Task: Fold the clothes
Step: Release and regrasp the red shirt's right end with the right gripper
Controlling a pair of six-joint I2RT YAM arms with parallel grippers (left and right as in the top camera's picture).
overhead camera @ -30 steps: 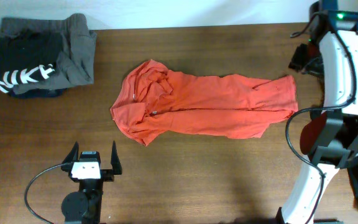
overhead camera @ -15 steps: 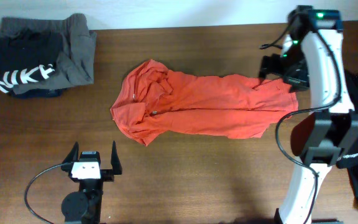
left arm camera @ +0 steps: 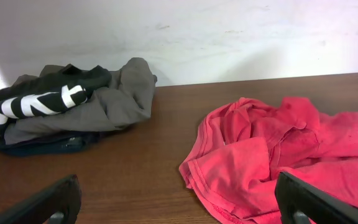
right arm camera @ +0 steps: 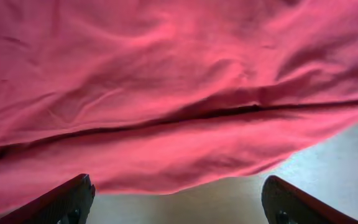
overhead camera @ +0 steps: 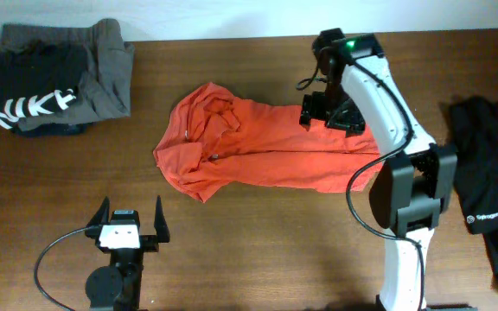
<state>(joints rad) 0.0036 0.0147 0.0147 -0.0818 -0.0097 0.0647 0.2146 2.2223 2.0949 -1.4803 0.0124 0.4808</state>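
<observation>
The red-orange shirt (overhead camera: 266, 147) lies crumpled lengthwise in the middle of the table, its collar end to the left. My right gripper (overhead camera: 325, 112) hovers over the shirt's right part near its far edge. In the right wrist view the shirt (right arm camera: 166, 93) fills most of the frame, and the right gripper (right arm camera: 179, 202) is open and empty with its fingers wide apart. My left gripper (overhead camera: 128, 226) rests near the front edge, open and empty, short of the shirt. In the left wrist view the shirt's collar end (left arm camera: 278, 155) lies ahead of the left gripper (left arm camera: 179, 205), to the right.
A pile of dark grey and black clothes with white lettering (overhead camera: 50, 78) sits at the back left corner and also shows in the left wrist view (left arm camera: 67, 99). A black garment (overhead camera: 482, 190) lies at the table's right edge. A white wall runs behind the table.
My right arm has swung left from the table's right edge to above the shirt's right part. The black garment at the right is now uncovered. The left arm has not moved.
</observation>
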